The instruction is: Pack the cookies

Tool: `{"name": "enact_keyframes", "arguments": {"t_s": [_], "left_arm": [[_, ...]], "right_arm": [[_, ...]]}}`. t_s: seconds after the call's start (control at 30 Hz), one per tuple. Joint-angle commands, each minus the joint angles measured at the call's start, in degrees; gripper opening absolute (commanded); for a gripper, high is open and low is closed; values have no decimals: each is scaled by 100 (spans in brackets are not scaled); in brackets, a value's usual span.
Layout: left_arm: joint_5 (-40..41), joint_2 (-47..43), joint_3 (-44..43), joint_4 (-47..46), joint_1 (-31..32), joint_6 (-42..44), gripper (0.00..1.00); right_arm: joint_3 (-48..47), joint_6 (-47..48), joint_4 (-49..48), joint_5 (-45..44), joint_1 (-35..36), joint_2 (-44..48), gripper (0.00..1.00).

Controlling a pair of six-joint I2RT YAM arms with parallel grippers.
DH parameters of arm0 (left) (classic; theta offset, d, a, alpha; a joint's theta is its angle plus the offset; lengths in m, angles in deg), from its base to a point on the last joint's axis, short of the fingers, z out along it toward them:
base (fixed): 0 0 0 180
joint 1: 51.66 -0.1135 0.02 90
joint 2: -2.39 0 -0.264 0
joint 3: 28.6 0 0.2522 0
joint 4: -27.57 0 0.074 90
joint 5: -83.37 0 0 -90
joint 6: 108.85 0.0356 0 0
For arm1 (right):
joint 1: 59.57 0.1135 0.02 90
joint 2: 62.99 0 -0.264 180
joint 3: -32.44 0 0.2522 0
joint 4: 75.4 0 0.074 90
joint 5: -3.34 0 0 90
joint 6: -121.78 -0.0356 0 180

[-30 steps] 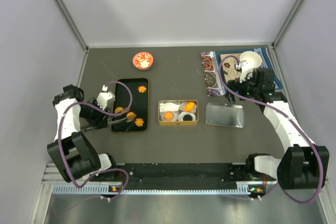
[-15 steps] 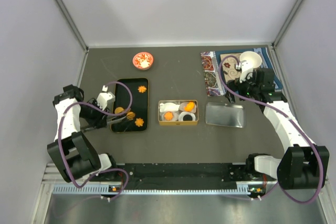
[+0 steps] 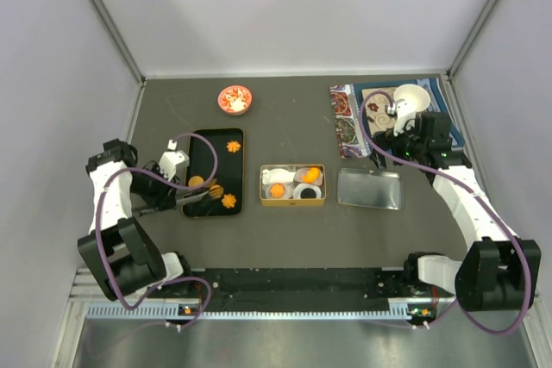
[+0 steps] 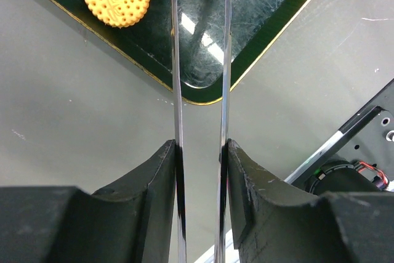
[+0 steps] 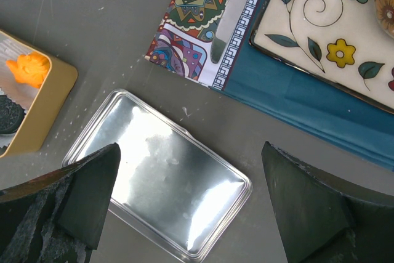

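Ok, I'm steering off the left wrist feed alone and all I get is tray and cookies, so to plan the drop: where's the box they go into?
Observer: The gold tin sits open on the table, just right of the black tray.
Operator: Anything in it yet?
Observer: Yes, two orange cookies already lie inside it.
Operator: Is the other arm in my path?
Observer: No. The right gripper stands open on the far side of the tin, over by the silver lid.
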Motion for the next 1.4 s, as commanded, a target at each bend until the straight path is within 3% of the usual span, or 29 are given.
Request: {"name": "enact_keyframes", "arguments": {"t_s": [0.0,0.53,1.03,1.37], "left_arm": [[-432,-199,-343,268,23,5,0],[-1574,-533,-966,514,145,-417,0],[-1522,-762,-827,-584,1911,-2121,0],[-1179,-437,-677,-1331,2703,-2834,0]], "right_arm": [[-317,87,-87,74,-68,-35,99],[-317,96,-87,82,-60,-43,99],[-317,104,-87,82,-68,-52,99],[-317,104,-78,74,-60,-78,99]]}}
